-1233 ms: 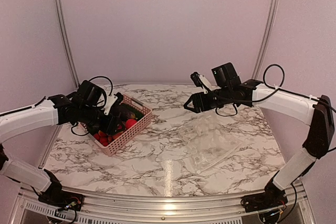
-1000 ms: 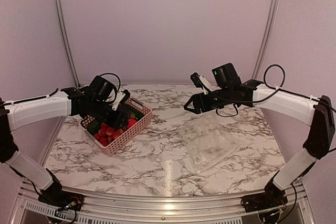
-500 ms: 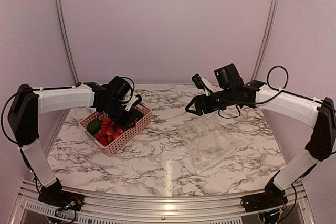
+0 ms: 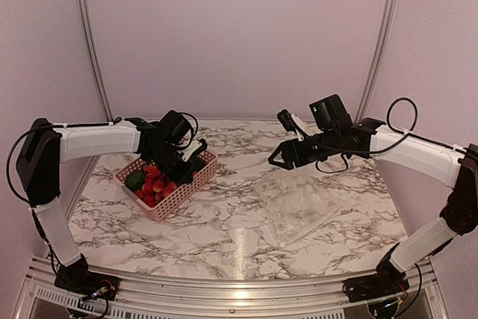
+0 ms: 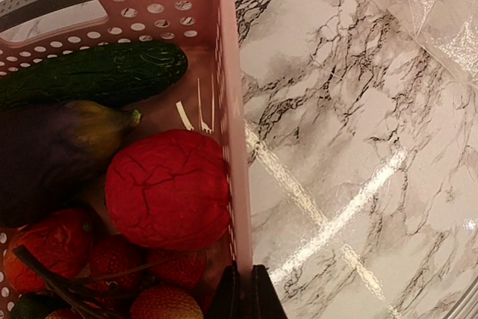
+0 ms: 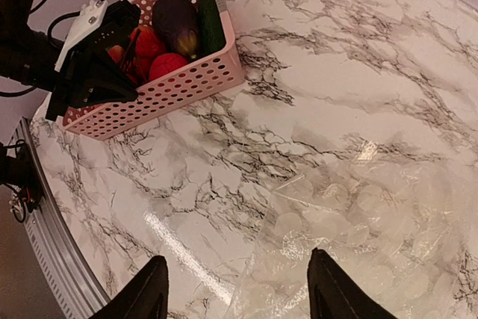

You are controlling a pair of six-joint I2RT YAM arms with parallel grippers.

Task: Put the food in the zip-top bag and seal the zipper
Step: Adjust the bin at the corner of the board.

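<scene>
The food (image 4: 153,184) lies in a pink lattice basket (image 4: 168,203) at the left: a red wrinkled ball (image 5: 168,188), a green cucumber (image 5: 97,72), a dark eggplant (image 5: 52,155) and several strawberries. My left gripper (image 5: 244,293) is shut on the basket's right wall (image 5: 231,110), one finger inside and one outside. The zip-top bag (image 4: 299,203), clear with white dots, lies flat and crumpled right of centre. My right gripper (image 4: 282,158) hangs open above the bag's far left part (image 6: 373,229), holding nothing. I cannot make out the zipper among the folds.
The basket has a grey handle (image 5: 45,1) at its far end. Bare marble table (image 4: 224,237) lies between the basket and the bag. Metal rails run along the table's near edge (image 4: 239,293) and up the back corners.
My left arm swung right across the basket to its right wall, and its jaws closed on that wall. The right gripper drifted slightly right and stayed open.
</scene>
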